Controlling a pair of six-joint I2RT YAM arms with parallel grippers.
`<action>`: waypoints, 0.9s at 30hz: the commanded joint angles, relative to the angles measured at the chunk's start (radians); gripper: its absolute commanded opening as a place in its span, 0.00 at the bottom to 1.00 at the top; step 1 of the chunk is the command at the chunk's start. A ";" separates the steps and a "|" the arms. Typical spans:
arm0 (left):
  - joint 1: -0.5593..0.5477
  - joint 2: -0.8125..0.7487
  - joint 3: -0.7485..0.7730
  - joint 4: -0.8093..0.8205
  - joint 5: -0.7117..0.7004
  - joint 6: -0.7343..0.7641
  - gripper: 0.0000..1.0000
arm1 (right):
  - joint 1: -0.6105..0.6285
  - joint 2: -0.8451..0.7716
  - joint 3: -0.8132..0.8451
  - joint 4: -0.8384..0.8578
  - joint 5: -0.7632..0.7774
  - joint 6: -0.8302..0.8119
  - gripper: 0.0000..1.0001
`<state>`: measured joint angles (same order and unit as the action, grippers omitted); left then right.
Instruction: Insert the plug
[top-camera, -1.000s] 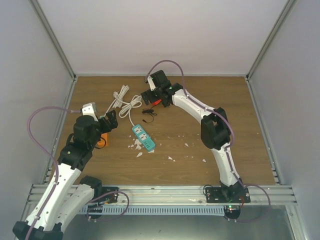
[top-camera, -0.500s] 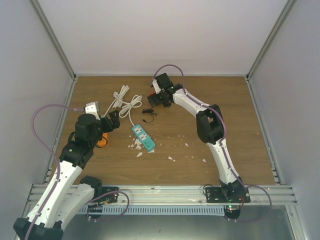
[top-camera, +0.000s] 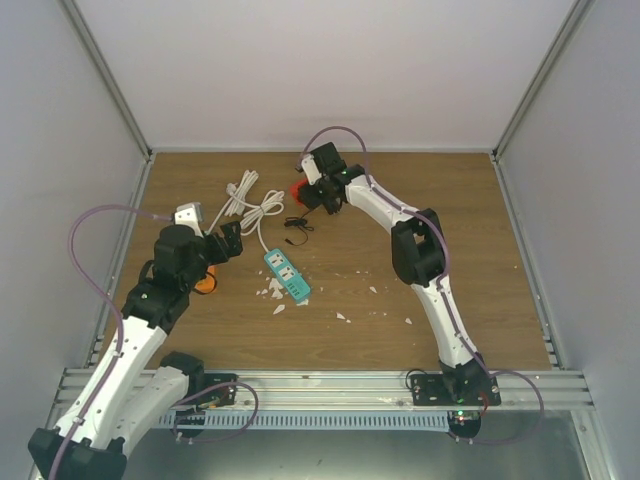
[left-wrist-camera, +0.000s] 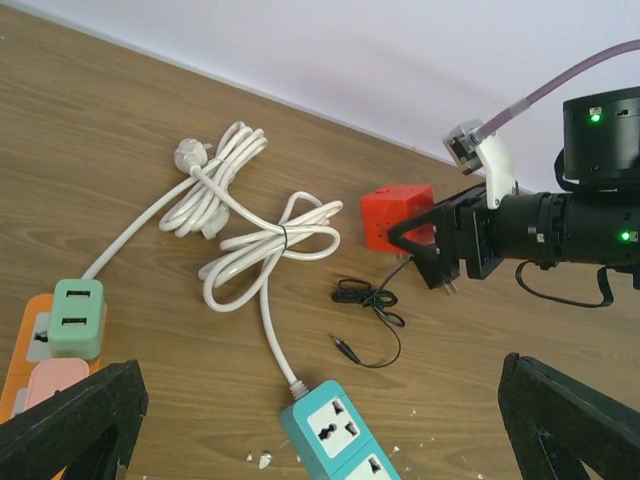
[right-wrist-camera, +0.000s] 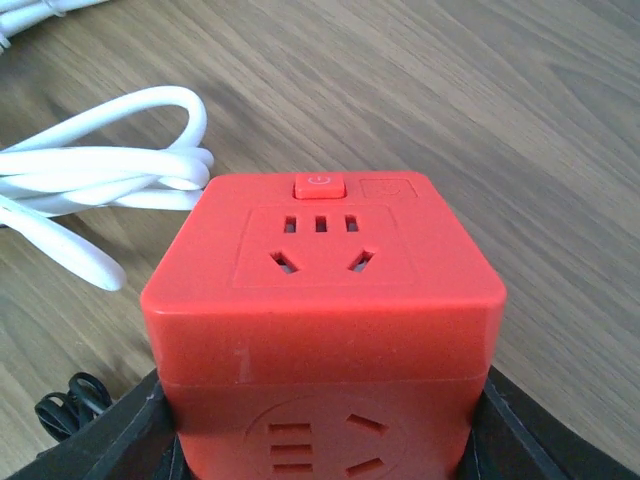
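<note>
A red socket cube (right-wrist-camera: 322, 300) fills the right wrist view, with the black fingers (right-wrist-camera: 120, 440) of my right gripper (top-camera: 310, 192) pressed against both of its lower sides. In the left wrist view the cube (left-wrist-camera: 392, 215) sits at that gripper's tip, and a black plug (left-wrist-camera: 441, 278) with metal prongs lies just below it. The plug's thin black cable (left-wrist-camera: 368, 300) is coiled on the wood. My left gripper (left-wrist-camera: 320, 440) hangs open above the teal power strip (left-wrist-camera: 338, 432), holding nothing.
A bundled white cord (left-wrist-camera: 250, 235) runs from the teal strip (top-camera: 286, 275) toward the back left. An orange strip with green and pink adapters (left-wrist-camera: 60, 325) lies at the left. White chips (top-camera: 274, 294) litter the wood. Grey walls enclose the table.
My right gripper has closed from wide open onto the red cube and shifted slightly. The left arm has crept a little forward, its jaws still wide.
</note>
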<state>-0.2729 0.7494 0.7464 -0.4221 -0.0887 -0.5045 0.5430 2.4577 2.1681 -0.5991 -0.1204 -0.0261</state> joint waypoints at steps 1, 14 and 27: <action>0.006 0.002 0.012 0.050 0.021 0.011 0.99 | -0.008 -0.073 0.004 0.057 -0.052 -0.033 0.17; 0.007 -0.087 -0.070 0.218 0.343 0.078 0.99 | 0.082 -0.686 -0.637 0.369 -0.667 -0.094 0.15; 0.006 -0.241 -0.291 0.633 0.792 0.123 0.99 | 0.084 -0.836 -0.834 0.445 -1.060 -0.050 0.13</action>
<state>-0.2729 0.5743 0.4980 -0.0078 0.5266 -0.4061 0.6289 1.6356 1.3312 -0.1799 -0.9710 -0.0704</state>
